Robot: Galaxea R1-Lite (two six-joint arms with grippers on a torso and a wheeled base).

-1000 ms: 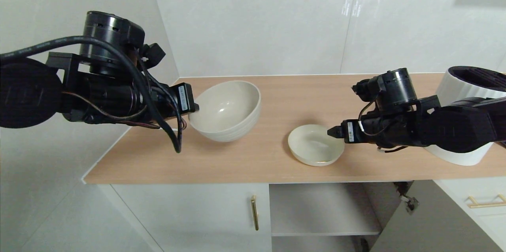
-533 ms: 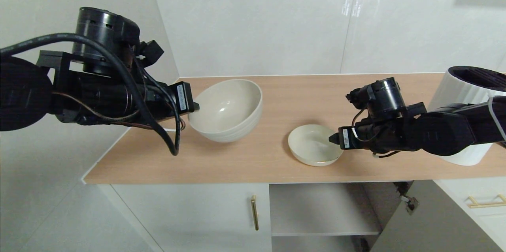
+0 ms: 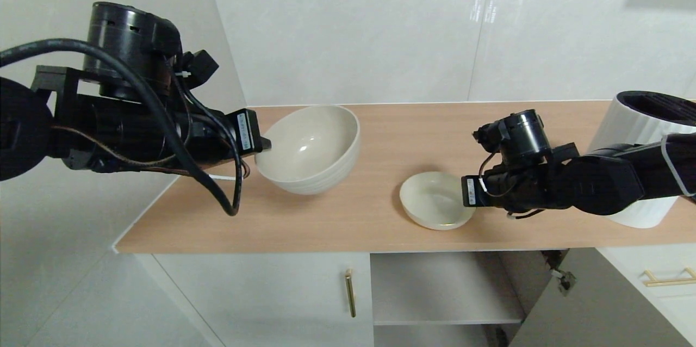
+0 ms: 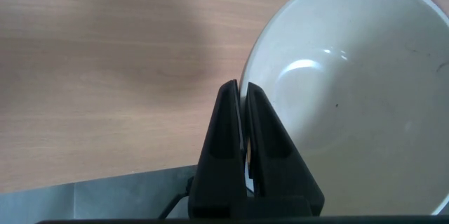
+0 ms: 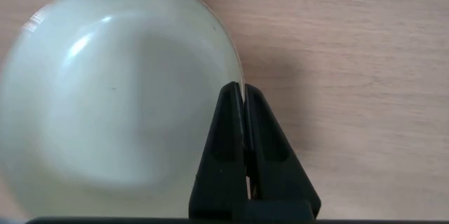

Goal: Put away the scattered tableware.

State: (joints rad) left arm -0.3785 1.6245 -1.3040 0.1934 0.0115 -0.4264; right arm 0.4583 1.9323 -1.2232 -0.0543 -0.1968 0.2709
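A large cream bowl (image 3: 312, 148) hangs tilted above the left part of the wooden counter (image 3: 380, 135). My left gripper (image 3: 263, 144) is shut on its rim; the left wrist view shows the fingers (image 4: 242, 129) pinching the bowl (image 4: 351, 90) edge. A small cream dish (image 3: 435, 200) sits near the counter's front edge, right of centre. My right gripper (image 3: 465, 190) is shut on its right rim, and the right wrist view shows the fingers (image 5: 244, 133) clamped over the dish (image 5: 119, 90) edge.
A white ribbed container (image 3: 644, 118) stands at the counter's right end behind my right arm. Tiled walls close off the back and left. Below the counter are a closed door with a brass handle (image 3: 350, 292) and an open shelf compartment (image 3: 443, 287).
My left gripper has lifted the large bowl slightly up and left. My right gripper has pulled back to the dish's right rim and closed on it, and the dish has shifted slightly right.
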